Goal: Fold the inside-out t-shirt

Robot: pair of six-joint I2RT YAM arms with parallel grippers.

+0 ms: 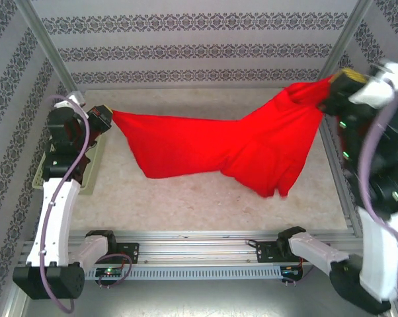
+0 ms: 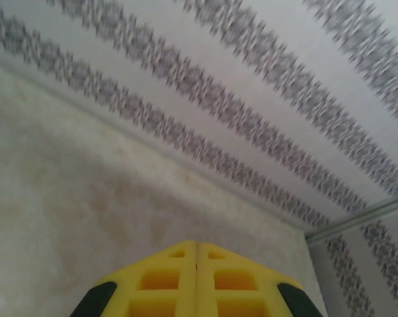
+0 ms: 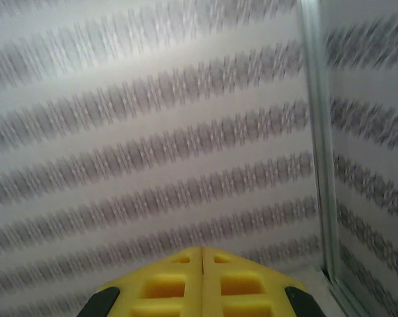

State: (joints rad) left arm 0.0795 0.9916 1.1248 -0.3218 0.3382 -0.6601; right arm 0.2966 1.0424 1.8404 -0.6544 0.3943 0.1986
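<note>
Red t-shirt (image 1: 252,148): hanging stretched across the back half of the bench (image 1: 186,205), pulled out sideways between the two arms. One end is tapering to a point at the left and the other is bunching up high at the right. The cloth is sagging in the middle and drooping lowest right of centre, where a fold is dangling toward the bench top. Cannot tell whether that fold is touching the surface. No print is showing on the cloth.

Left pincer (image 1: 108,117): sitting at the left edge of the bench, pinching the tapered left end of the t-shirt. In the left wrist view the left pincer (image 2: 196,246) is showing its yellow fingers (image 2: 159,281) pressed together, seam to seam, and pointing over bare bench toward the back wall.

Right pincer (image 1: 331,89): raised higher, at the far right corner, pinching the bunched right end of the t-shirt. In the right wrist view the right pincer (image 3: 201,249) is likewise showing its yellow fingers (image 3: 242,284) pressed together and facing the wall.

Basket (image 1: 93,168): pale green, lying at the left edge of the bench, partly under the left arm, just beside the t-shirt's left end.

Surroundings: striped patterned wallpaper (image 1: 186,49) is running round the back and sides, and a metal post (image 3: 316,132) is standing in the corner by the right pincer.
</note>
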